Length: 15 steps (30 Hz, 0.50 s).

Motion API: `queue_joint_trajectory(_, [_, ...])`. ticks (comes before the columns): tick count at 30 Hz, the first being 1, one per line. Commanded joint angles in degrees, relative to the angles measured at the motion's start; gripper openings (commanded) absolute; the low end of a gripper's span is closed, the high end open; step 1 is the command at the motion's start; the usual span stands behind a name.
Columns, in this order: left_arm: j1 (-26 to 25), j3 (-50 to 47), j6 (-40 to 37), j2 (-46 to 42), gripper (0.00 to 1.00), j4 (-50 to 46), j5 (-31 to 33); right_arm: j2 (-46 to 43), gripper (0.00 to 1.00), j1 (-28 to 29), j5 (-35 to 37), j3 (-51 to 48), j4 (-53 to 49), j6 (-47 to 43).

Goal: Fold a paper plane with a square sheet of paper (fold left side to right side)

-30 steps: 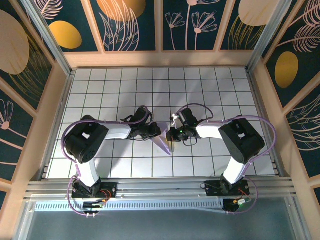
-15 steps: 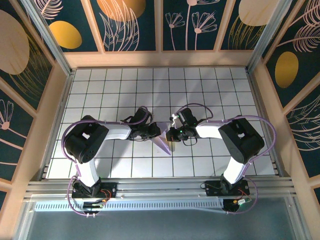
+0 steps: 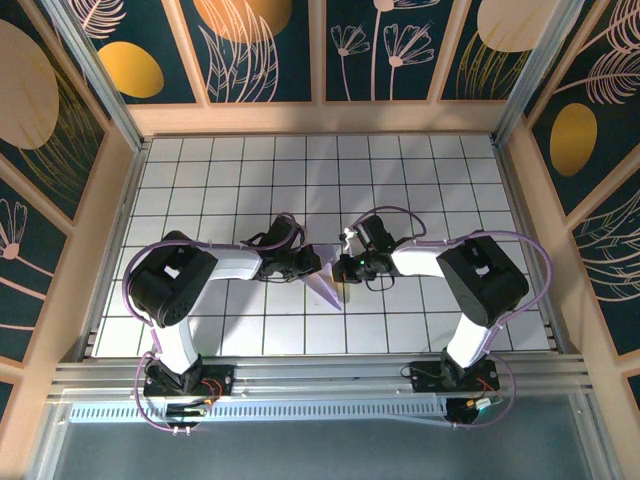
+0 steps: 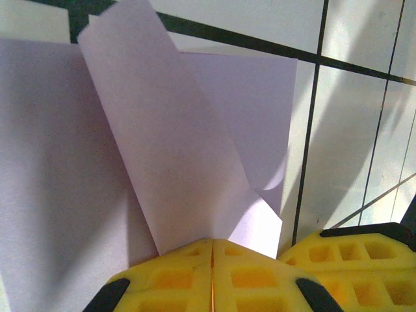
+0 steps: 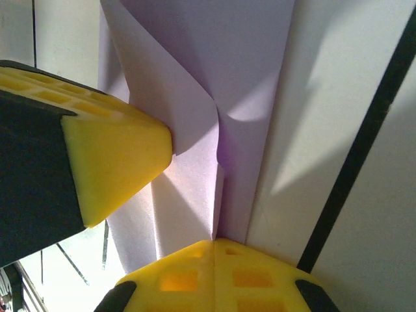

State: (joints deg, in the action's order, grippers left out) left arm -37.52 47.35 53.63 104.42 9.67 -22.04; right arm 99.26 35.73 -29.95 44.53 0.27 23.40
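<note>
The lavender sheet of paper lies at the table's middle, folded into a slim paper plane shape with its tip pointing toward the near edge. My left gripper meets it from the left and my right gripper from the right, almost touching each other. In the left wrist view the left gripper is shut on a raised flap of the paper. In the right wrist view the right gripper is shut on a creased edge of the paper, with a left finger pressing close beside it.
The white grid table spreads out on all sides of the paper. Wooden walls ring it, and a metal rail carrying the arm bases runs along the near edge.
</note>
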Motion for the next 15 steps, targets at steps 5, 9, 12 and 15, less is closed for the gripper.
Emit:
queue_joint_trajectory(5, [-0.1, -1.9, 0.2, 1.4, 0.08, -4.8, 3.7, -2.3, 0.14, -0.6, 0.9, 0.9, -2.7, 1.5])
queue_joint_trajectory(9, [-0.1, -1.8, 0.1, 1.5, 0.08, -5.1, 3.8, -3.9, 0.2, -0.9, 1.3, 1.6, -4.2, 1.3])
queue_joint_trajectory(12, [-0.1, -1.8, 0.1, 1.5, 0.07, -5.3, 3.9, -5.7, 0.26, -1.3, 2.0, 2.2, -6.1, 0.9])
queue_joint_trajectory(15, [-0.1, -1.7, 0.1, 1.4, 0.07, -5.4, 4.0, -8.1, 0.29, -1.8, 2.2, 2.1, -7.7, 0.6])
